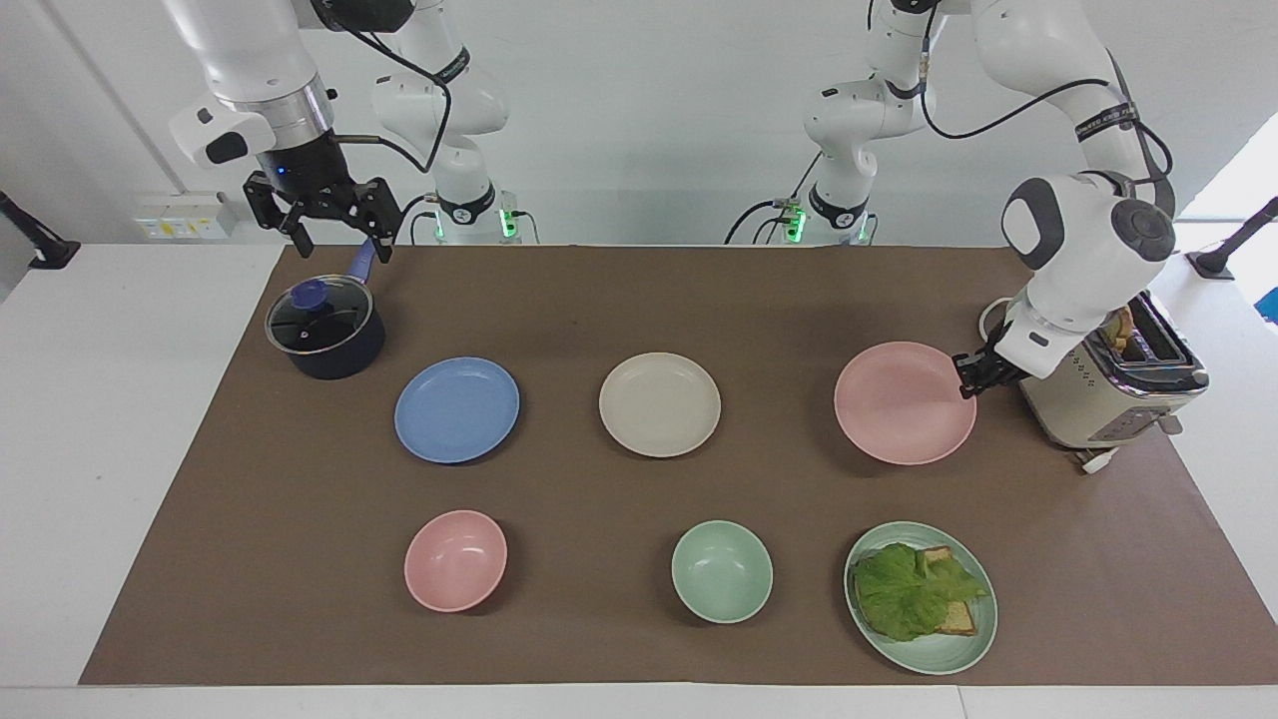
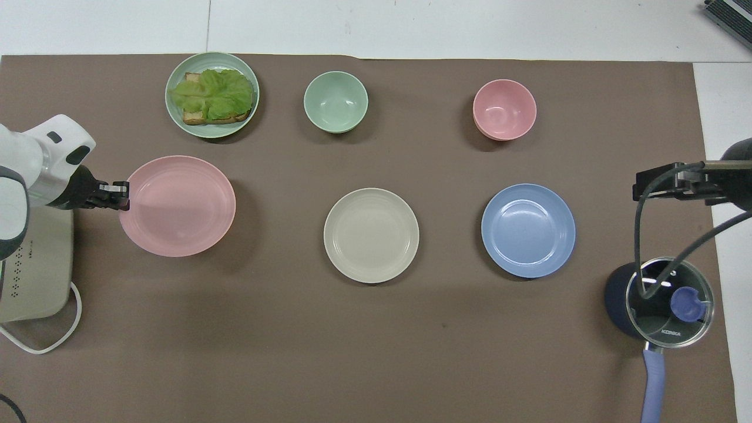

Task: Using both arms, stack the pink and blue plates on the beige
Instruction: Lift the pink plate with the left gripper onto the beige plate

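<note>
At the right arm's end of the table, the right gripper [image 1: 332, 225] is held in the air over the mat beyond a dark saucepan [image 1: 325, 330], its fingers spread wide and nothing between them; this arm is waiting. The saucepan is covered by a glass lid with a blue knob.

Next along the middle row, the blue plate [image 1: 457, 409] is seen lying flat on the brown mat [image 1: 619, 300], a shallow round matte dish of medium blue with a faint ring inside its rim. Beside it, at the middle of the table, the beige plate [image 1: 659, 404] is found, cream-coloured, of the same shape and size, with nothing on it.

Toward the left arm's end, the pink plate [image 1: 905, 402] is gripped at its edge by the left gripper [image 1: 974, 376], whose fingers are closed tight on the rim. The plate (pale pink, matte, shallow) is lifted off the mat, and its shadow is cast on the mat beneath it. It is held between the beige plate and the toaster [image 1: 1113, 394].

In the row farther from the robots, a pink bowl [image 1: 455, 560], a green bowl [image 1: 721, 571] and a green plate [image 1: 934, 654] bearing toast and lettuce are set out.
</note>
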